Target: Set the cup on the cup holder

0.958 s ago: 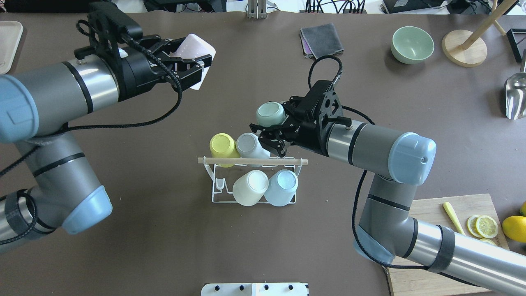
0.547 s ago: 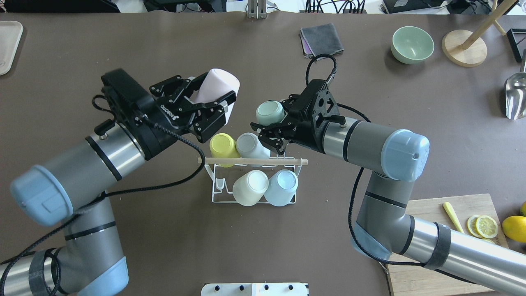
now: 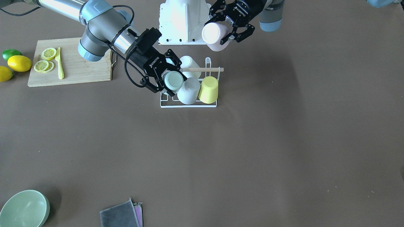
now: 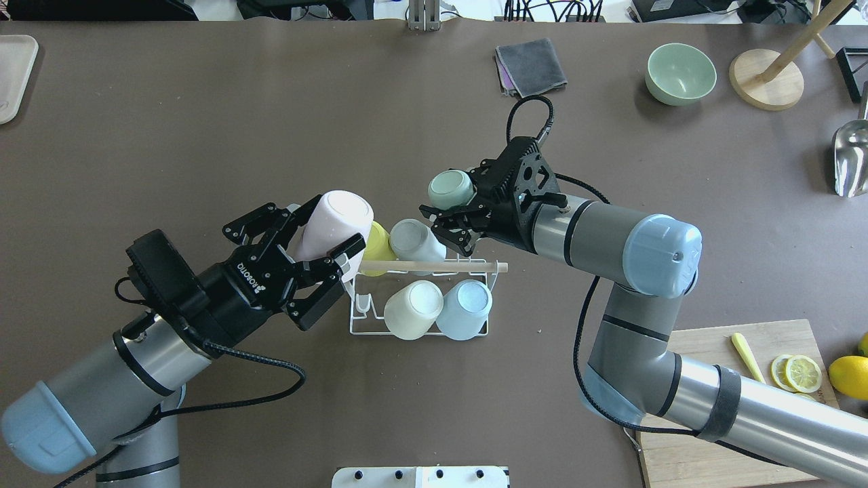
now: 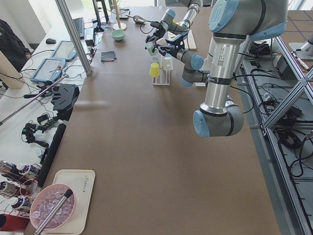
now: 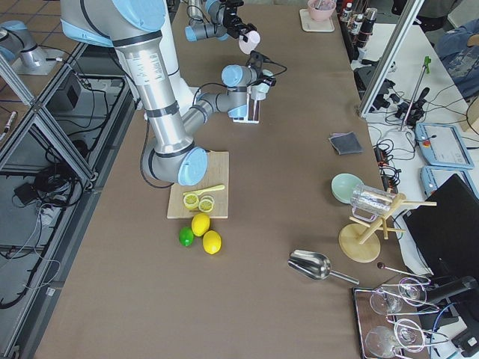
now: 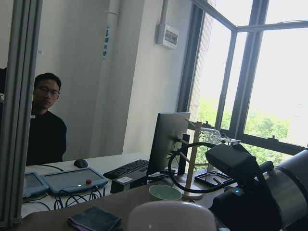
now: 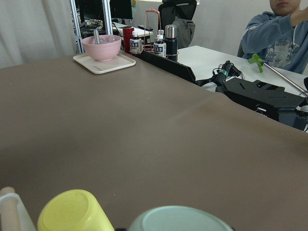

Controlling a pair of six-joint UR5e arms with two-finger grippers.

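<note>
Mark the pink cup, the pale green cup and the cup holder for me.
pink cup [image 4: 332, 220], overhead exterior view, on its side wall.
pale green cup [image 4: 449, 188], overhead exterior view, on its closed base.
cup holder [image 4: 485, 266], overhead exterior view, on its wooden rod handle.

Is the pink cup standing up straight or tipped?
Tipped. The left gripper holds the pink cup slanted in the air near the cup holder.

Bottom edge, centre: pale green cup [image 8: 180, 219], partly cropped. Just beside it, left: yellow cup [image 8: 74, 211], base up. Bottom-left corner: wooden rod [image 8: 6, 194] end. Brown table [image 8: 144, 130] beyond. Far end: pink bowl [image 8: 101, 47] on cream tray [image 8: 103, 64], bottles [image 8: 160, 45]. Top right: seated person [image 8: 274, 26]
</note>
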